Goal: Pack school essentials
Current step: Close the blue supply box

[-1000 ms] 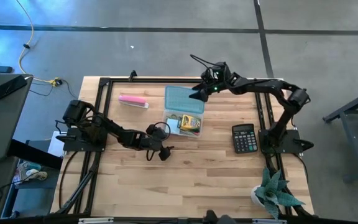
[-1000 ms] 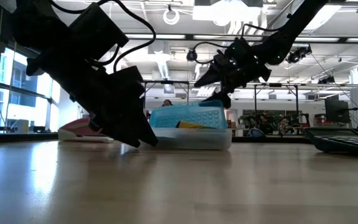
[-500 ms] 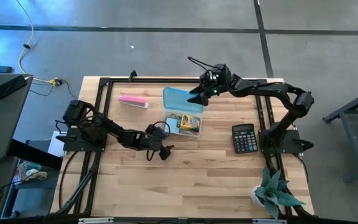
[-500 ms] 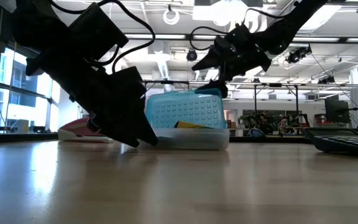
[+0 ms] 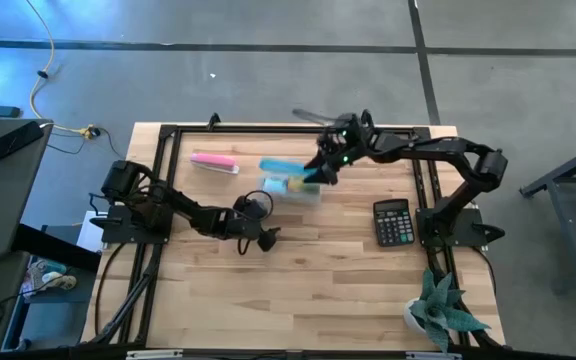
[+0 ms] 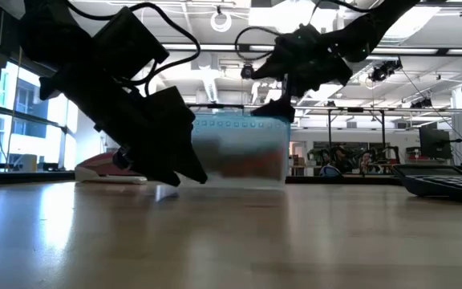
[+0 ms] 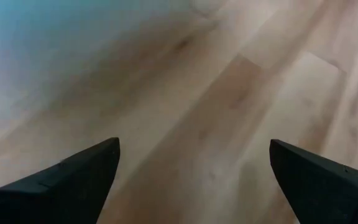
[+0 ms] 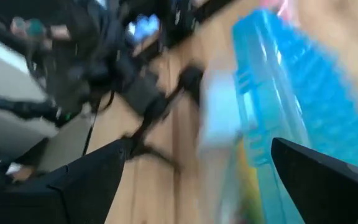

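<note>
A clear plastic case (image 5: 296,189) stands at the middle of the table. Its light-blue lid (image 5: 282,167) is swung up on edge, blurred, and shows in the low view as lid (image 6: 239,128) and in the right wrist view as lid (image 8: 278,81). Something yellow (image 5: 295,184) and something light blue show inside the case. My right gripper (image 5: 318,170) is open at the lid's raised edge. My left gripper (image 5: 259,236) is open, low over bare wood (image 7: 191,124), near and left of the case. My right gripper touches the lid at its raised free edge (image 6: 277,118) with one fingertip (image 6: 283,111), coming from the table's right side and slanting down. The lid is not pinched: the fingers stand wide apart. The lid stands on its hinge edge above the case, which rests on the table.
A long pink bar (image 5: 214,161) lies left of the case toward the far edge. A black calculator (image 5: 392,221) lies on the right. A potted plant (image 5: 444,311) stands at the near right corner. Bare wood stretches along the near side.
My right gripper has moved toward the table's near side and slightly up, carrying the lid's free edge with it. The lid has swung up on its hinge from lying back toward the far edge to standing on edge over the case. The left arm has kept still.
</note>
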Controlling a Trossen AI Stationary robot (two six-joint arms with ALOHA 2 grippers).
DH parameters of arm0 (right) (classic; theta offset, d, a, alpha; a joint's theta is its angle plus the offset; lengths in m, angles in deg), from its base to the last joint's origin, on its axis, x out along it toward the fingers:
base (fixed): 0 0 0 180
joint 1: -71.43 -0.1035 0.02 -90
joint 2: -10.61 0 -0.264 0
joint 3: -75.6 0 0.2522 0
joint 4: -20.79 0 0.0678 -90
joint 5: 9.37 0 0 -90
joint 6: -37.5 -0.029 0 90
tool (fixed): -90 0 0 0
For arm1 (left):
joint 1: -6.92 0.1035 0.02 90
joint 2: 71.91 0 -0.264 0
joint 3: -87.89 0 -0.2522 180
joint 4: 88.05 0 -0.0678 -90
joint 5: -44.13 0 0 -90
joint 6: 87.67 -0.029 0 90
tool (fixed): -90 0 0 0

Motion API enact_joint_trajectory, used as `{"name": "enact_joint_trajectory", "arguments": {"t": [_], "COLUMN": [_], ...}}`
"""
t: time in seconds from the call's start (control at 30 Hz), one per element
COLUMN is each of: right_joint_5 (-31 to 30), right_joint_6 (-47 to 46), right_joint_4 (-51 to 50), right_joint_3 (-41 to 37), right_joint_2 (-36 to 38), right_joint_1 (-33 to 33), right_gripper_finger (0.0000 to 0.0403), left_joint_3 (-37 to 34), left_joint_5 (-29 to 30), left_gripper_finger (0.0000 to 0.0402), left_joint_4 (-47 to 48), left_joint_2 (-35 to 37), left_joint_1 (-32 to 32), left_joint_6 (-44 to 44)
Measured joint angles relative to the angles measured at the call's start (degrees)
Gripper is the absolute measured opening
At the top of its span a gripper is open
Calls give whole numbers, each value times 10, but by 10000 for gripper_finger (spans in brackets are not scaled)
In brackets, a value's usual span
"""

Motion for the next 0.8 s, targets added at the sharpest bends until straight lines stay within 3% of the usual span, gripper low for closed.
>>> {"name": "enact_joint_trajectory", "arguments": {"t": [0.13,0.57,0.8], "right_joint_5": [-11,-138,-265], "right_joint_6": [7,31,39], "right_joint_4": [-30,-70,-78], "right_joint_3": [-2,-3,-2], "right_joint_2": [10,13,14], "right_joint_1": [-24,-86,-69], "right_gripper_finger": [394,394,394], "left_joint_3": [0,0,36], "left_joint_5": [3,-5,20], "left_gripper_finger": [400,400,399], "left_joint_4": [0,1,-2], "left_joint_2": [0,4,4], "left_joint_1": [0,-3,1], "left_joint_6": [5,-18,-151]}}
